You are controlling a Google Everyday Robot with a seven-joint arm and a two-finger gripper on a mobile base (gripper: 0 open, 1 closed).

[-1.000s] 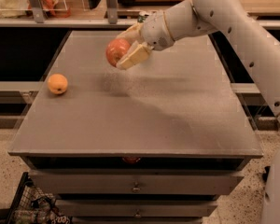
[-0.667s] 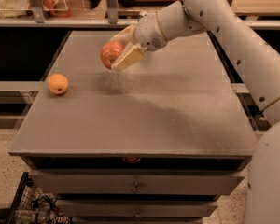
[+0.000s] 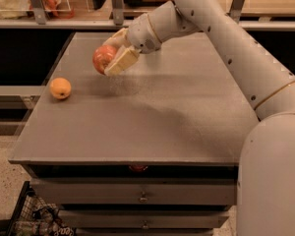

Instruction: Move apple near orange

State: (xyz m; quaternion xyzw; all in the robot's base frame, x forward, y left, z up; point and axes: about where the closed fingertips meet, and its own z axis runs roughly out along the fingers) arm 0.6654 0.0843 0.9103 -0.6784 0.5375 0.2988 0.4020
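- Camera view, jaws: clenched on the apple (image 3: 100,58), one cream finger across its near side, the other behind it.
- Gripper (image 3: 109,58): one. It sits over the far left part of the table (image 3: 187,122), at the end of the white arm (image 3: 226,38) that reaches in from the right.
- Apple: one, reddish with a paler patch. It is held in the grasp and appears to be clear of the top, with a soft shadow on the surface beneath it. By my reading it is carried this way so that it can be taken leftward without rolling.
- Orange (image 3: 60,88): one, small and evenly yellow-orange. It rests on the table by the left edge, nearer the front than the apple, and the two are apart, not touching.
- It lies loose, so a set-down beside it rather than against it would seem wise.
- Task standing: apple in transit, not yet set down near the orange.
- Table: one, grey, flat top.
- Drawers (image 3: 144,196): two fronts visible beneath the top, each with a small pull.
- Wire basket (image 3: 24,215): one, on the floor at the lower left, contents unclear.
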